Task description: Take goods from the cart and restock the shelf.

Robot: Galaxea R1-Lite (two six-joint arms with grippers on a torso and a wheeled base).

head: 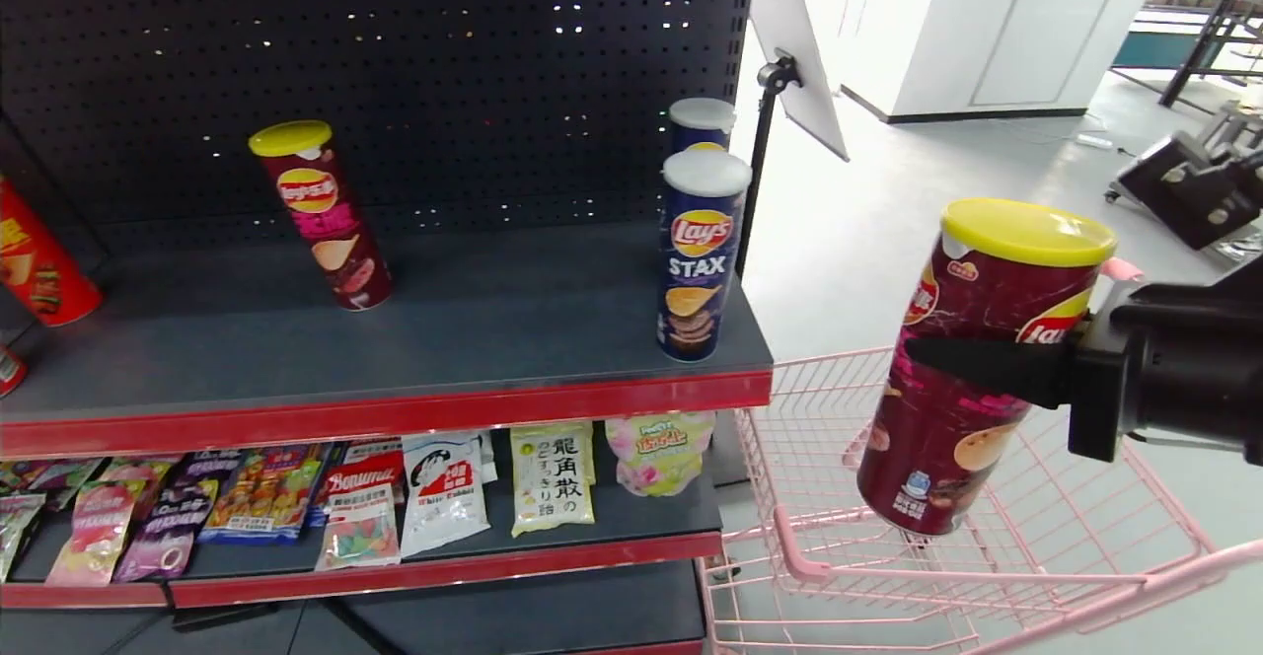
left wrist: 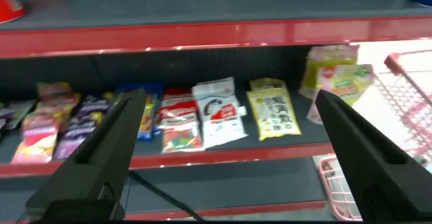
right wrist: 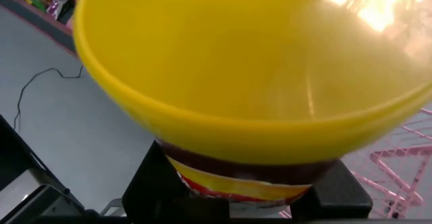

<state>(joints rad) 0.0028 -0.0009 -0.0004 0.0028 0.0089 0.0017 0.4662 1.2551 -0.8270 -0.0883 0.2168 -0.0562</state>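
Observation:
My right gripper (head: 997,364) is shut on a maroon chip can with a yellow lid (head: 972,369), held upright above the pink cart (head: 1164,517), to the right of the shelf. The same can's yellow lid (right wrist: 250,69) sits above the fingers (right wrist: 152,183) in the right wrist view. On the upper shelf board (head: 474,339) stand a matching maroon can (head: 323,216) at the left and two blue cans (head: 699,255) at the right edge. My left gripper (left wrist: 226,150) is open, facing the lower shelf of snack bags (left wrist: 209,113).
A red can (head: 35,265) stands at the shelf's far left. Snack bags (head: 444,492) line the lower shelf. A stand with a white board (head: 794,63) rises just right of the shelf. The upper board is bare between the maroon and blue cans.

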